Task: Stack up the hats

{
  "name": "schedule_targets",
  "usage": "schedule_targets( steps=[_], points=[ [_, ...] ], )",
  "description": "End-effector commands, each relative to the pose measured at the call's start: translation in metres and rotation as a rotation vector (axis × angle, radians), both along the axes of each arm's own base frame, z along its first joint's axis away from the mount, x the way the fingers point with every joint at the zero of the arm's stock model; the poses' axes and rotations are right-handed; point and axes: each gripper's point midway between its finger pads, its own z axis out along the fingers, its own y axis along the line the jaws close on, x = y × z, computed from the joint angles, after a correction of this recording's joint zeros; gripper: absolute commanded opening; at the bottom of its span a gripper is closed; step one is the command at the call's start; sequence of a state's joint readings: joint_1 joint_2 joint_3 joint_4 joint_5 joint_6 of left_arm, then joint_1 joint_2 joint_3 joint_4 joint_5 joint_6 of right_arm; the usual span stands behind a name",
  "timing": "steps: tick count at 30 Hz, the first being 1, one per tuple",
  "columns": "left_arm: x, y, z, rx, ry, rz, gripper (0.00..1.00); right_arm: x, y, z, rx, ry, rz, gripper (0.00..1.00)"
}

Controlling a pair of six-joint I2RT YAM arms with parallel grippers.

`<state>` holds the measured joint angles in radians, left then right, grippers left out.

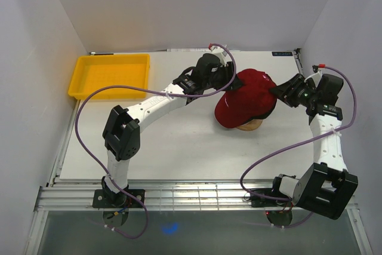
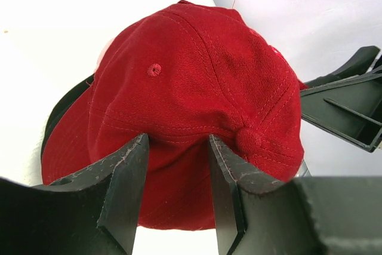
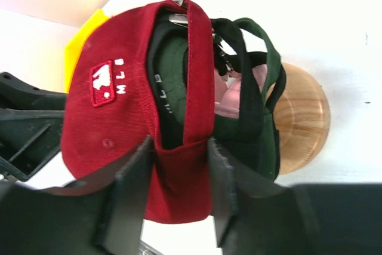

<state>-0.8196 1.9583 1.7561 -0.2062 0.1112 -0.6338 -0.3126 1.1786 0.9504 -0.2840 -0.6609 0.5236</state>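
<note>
A robot lab cell: plain white walls (image 1: pixel 179 4) enclosing a work table (image 1: pixel 179 153).

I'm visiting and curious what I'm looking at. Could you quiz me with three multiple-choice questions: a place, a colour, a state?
1. Where is the yellow tray? A) far left corner of the table B) under the hats C) near right corner
2. What colour is the outermost hat? A) green B) black C) red
3. How is the red hat held? A) by nothing B) by both grippers C) by one gripper
Answers: 1 A, seen from above. 2 C, red covers the others. 3 A, neither left gripper nor right gripper pinches its fabric.
</note>
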Motion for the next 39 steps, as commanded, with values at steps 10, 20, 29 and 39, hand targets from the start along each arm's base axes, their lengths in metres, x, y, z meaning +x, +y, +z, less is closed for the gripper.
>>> schedule_targets(
  steps=[10,20,29,39],
  points=[
    [-0.006,-0.001,0.001,0.007,0.000,-0.005,0.54,-0.003,-0.022,-0.036,-0.105,0.104,-0.108,0.23],
    [-0.004,0.003,-0.001,0.014,0.003,0.012,0.54,-0.008,-0.031,-0.061,-0.143,0.171,-0.134,0.17],
    [-0.007,0.004,-0.019,0.021,0.039,0.019,0.53,-0.014,-0.027,-0.080,-0.143,0.188,-0.110,0.18],
    [-0.006,0.010,-0.036,0.038,0.073,0.036,0.53,-0.012,-0.028,-0.078,-0.153,0.186,-0.102,0.43]
  ],
)
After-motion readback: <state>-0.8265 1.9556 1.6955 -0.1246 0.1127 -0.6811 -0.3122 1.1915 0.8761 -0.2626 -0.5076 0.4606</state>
